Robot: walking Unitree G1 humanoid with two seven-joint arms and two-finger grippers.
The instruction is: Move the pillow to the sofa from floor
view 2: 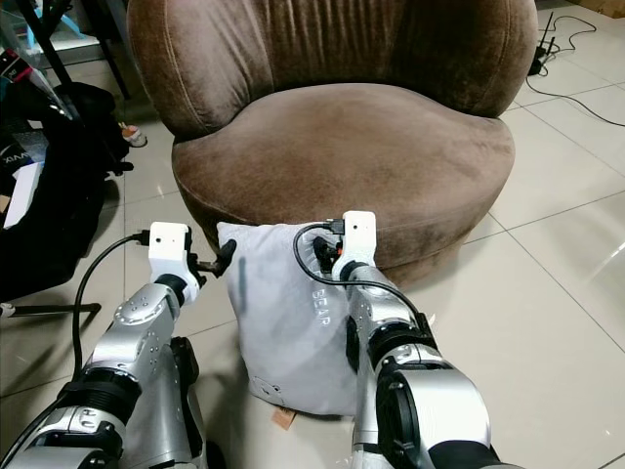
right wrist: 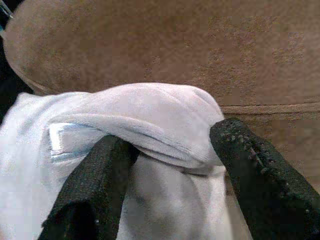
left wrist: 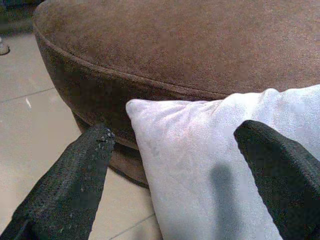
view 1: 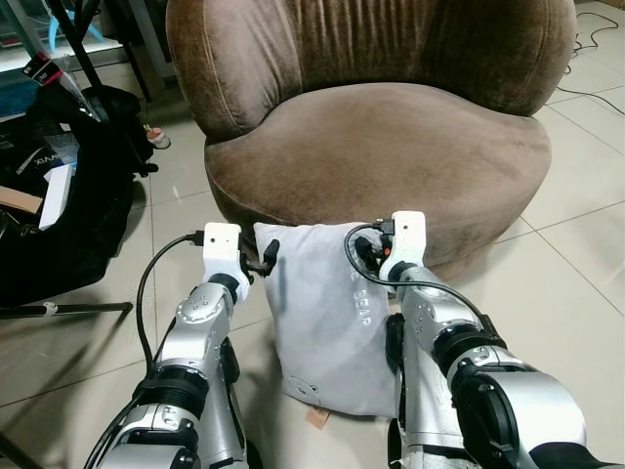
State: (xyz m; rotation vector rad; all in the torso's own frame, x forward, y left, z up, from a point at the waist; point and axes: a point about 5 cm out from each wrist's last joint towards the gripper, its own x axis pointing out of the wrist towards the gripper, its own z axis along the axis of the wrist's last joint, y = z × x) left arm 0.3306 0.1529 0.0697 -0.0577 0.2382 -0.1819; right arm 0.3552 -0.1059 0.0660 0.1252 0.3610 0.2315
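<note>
A light grey pillow (view 1: 327,322) stands upright on the tile floor, leaning against the front of the round brown sofa (view 1: 381,147). My left gripper (view 1: 269,256) is at the pillow's top left corner. In the left wrist view its fingers (left wrist: 80,170) are spread open, with the corner (left wrist: 200,150) lying between them. My right gripper (view 1: 369,256) is at the top right corner. In the right wrist view its two black fingers (right wrist: 105,170) press on a bunched fold of the pillow (right wrist: 150,110).
A black bag (view 1: 78,195) with boxes and a dark stand leg sits on the floor to the left. Black cables (view 1: 586,39) run over the tiles at the back right. Bare tile floor (view 1: 576,283) lies to the right of the sofa.
</note>
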